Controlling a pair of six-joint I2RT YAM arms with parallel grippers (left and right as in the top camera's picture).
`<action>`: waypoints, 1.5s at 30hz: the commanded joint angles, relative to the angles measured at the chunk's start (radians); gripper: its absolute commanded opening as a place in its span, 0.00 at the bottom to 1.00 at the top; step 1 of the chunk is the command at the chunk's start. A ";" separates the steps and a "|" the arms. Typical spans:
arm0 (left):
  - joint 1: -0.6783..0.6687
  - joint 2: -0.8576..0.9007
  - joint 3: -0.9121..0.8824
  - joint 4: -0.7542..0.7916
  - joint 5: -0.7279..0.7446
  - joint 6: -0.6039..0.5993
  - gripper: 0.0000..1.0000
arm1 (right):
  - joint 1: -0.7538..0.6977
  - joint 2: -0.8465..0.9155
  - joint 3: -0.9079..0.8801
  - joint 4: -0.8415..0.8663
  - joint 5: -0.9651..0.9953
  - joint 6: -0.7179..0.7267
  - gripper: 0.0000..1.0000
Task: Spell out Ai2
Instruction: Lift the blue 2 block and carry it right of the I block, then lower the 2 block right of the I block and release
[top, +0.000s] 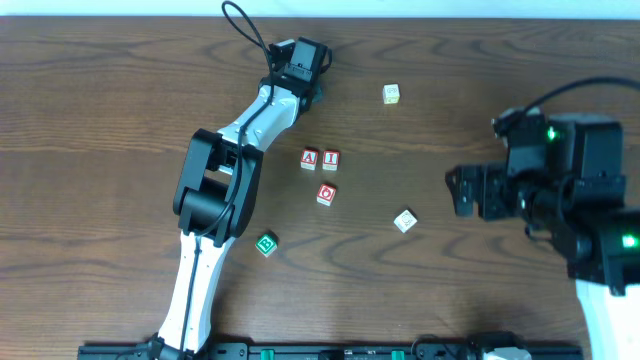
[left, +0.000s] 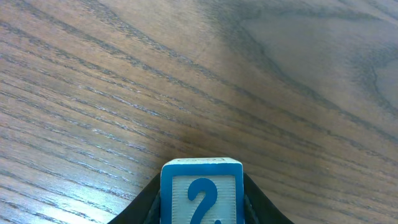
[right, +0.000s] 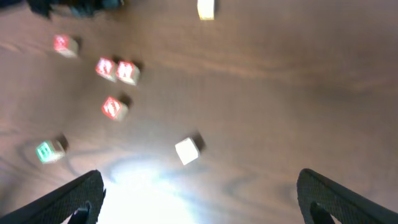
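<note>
The red A cube (top: 309, 159) and the red I cube (top: 331, 159) stand side by side, a small gap between them, at the table's middle. They also show blurred in the right wrist view, the A cube (right: 106, 68) left of the I cube (right: 128, 73). My left gripper (top: 303, 62) is at the far middle, shut on the blue 2 cube (left: 202, 186), which its dark fingers (left: 202, 216) hold above bare wood. The 2 cube is hidden under the gripper in the overhead view. My right gripper (top: 462, 190) is open and empty at the right, its fingers (right: 208, 199) spread wide.
A red O cube (top: 326, 194) sits just below the A and I cubes. A green B cube (top: 266, 243) lies lower left. A white cube (top: 405, 220) lies between the letters and my right gripper. A pale cube (top: 391, 93) sits at the far middle-right.
</note>
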 joint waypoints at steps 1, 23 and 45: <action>0.001 0.015 0.028 -0.005 0.000 0.041 0.22 | -0.011 -0.040 -0.077 -0.031 0.059 -0.003 0.99; -0.180 -0.170 0.259 -0.635 0.088 0.220 0.06 | -0.200 -0.417 -0.206 -0.118 0.060 0.009 0.99; -0.385 -0.455 -0.441 -0.172 0.099 0.249 0.06 | -0.157 -0.470 -0.190 -0.150 -0.184 -0.068 0.99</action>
